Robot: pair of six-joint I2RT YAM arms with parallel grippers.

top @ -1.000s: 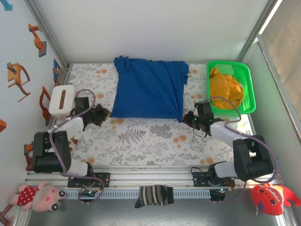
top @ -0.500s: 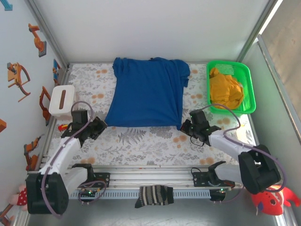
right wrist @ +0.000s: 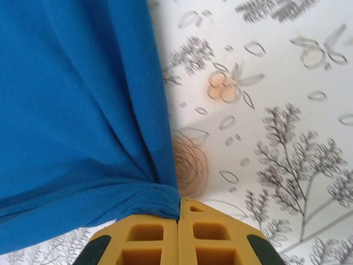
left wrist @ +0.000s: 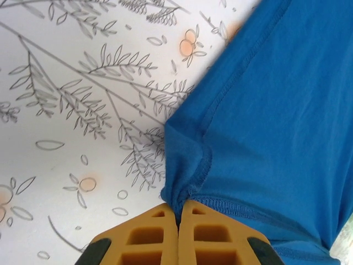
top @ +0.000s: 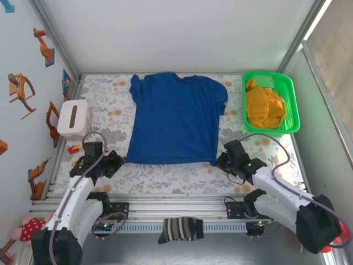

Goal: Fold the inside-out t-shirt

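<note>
The inside-out t-shirt is royal blue and lies spread flat on the flowered table, collar toward the far wall, hem toward the arms. My left gripper is shut on the hem's left corner; in the left wrist view the blue cloth bunches into its yellow fingertips. At the hem's right corner my right gripper is shut on the shirt, and the right wrist view shows the gathered hem pinched between its yellow fingertips.
A green basket with a mustard-yellow garment stands at the back right. A white box sits at the left edge. A dark striped sock lies on the front rail between the arm bases.
Both grippers have pulled the hem corners toward the near edge. The shirt has been drawn flatter and longer, with its sleeves and collar now spread out.
</note>
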